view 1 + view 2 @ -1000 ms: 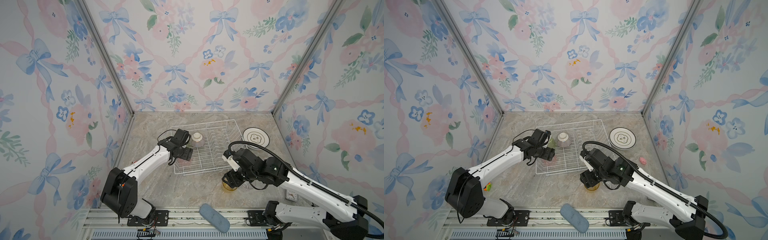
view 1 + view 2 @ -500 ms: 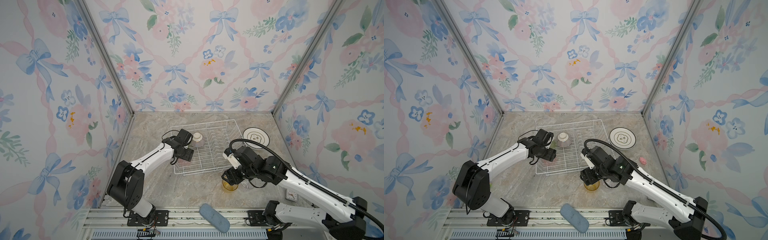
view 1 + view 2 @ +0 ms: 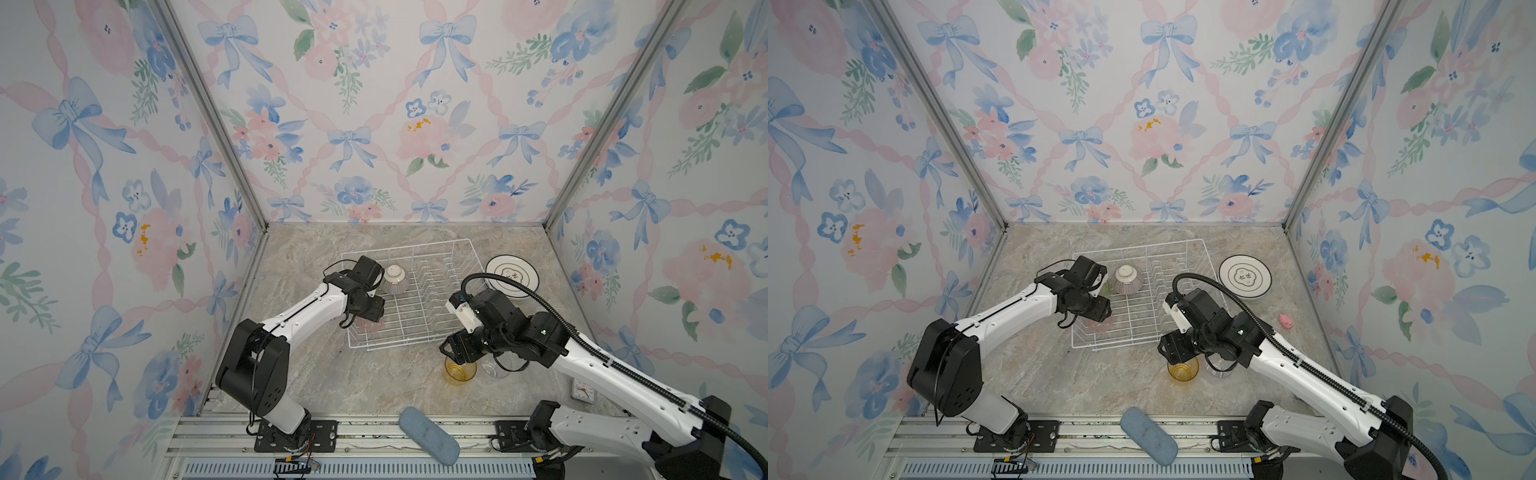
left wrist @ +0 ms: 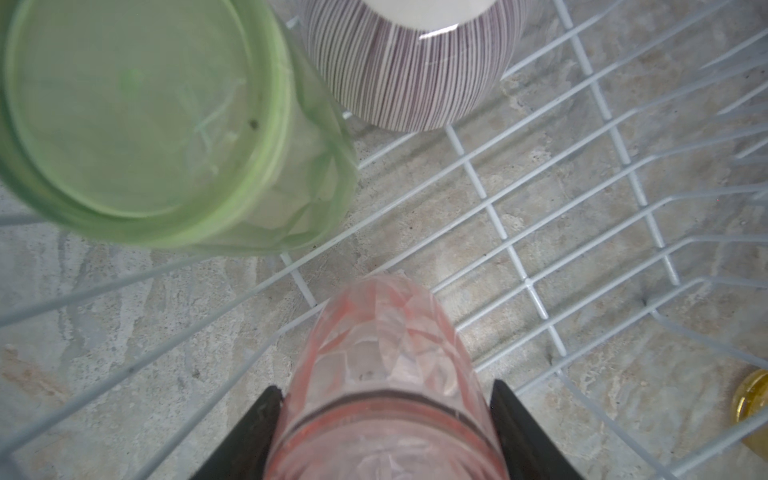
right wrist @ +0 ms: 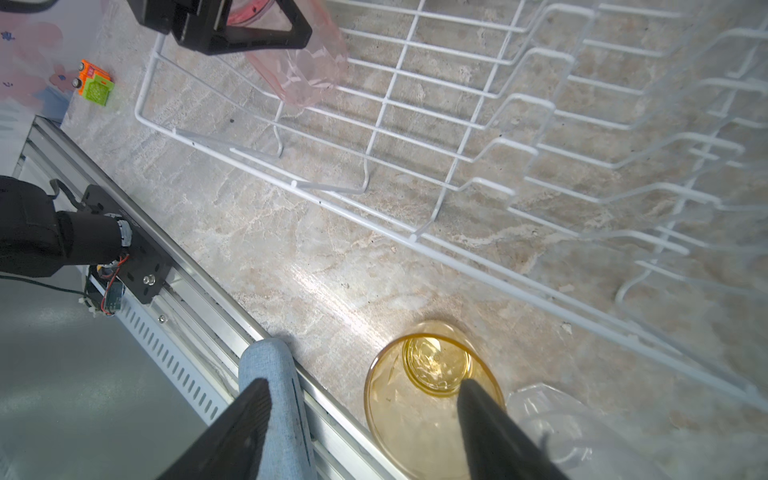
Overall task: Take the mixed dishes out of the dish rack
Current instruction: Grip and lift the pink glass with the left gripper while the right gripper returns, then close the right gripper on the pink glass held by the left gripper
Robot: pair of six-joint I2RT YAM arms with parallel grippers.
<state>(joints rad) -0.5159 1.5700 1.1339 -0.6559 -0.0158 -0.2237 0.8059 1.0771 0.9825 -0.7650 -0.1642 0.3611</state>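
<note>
Now, your left gripper [image 4: 385, 386] is down in the near-left corner of the dish rack [image 3: 415, 307], with one finger on each side of the pink tumbler [image 4: 386, 332]. The fingers look very close to the cup, but I cannot tell if they really squeeze it, so close them slowly until both sides press. Do not squeeze hard, because this thin see-through cup is likely to be slippery and may pop out. In the right wrist view the cup leans a bit, so hold it firm before you lift. Go straight up until the bottom is above the rack's wire wall, then move away. The upside-down green tumbler [image 4: 137, 116] stands near it on the far side, and the striped bowl [image 4: 411, 75] sits just beside that, so do not swing that way. Your right gripper [image 5: 365, 415] is open and holds nothing; it hangs over the yellow tumbler [image 3: 460, 370], which stands on the table [image 3: 353, 386] just beside the clear tumbler [image 3: 494, 368]. The stack of plates [image 3: 512, 276] is out too, right of the rack. Set the pink cup down on bare table.
</note>
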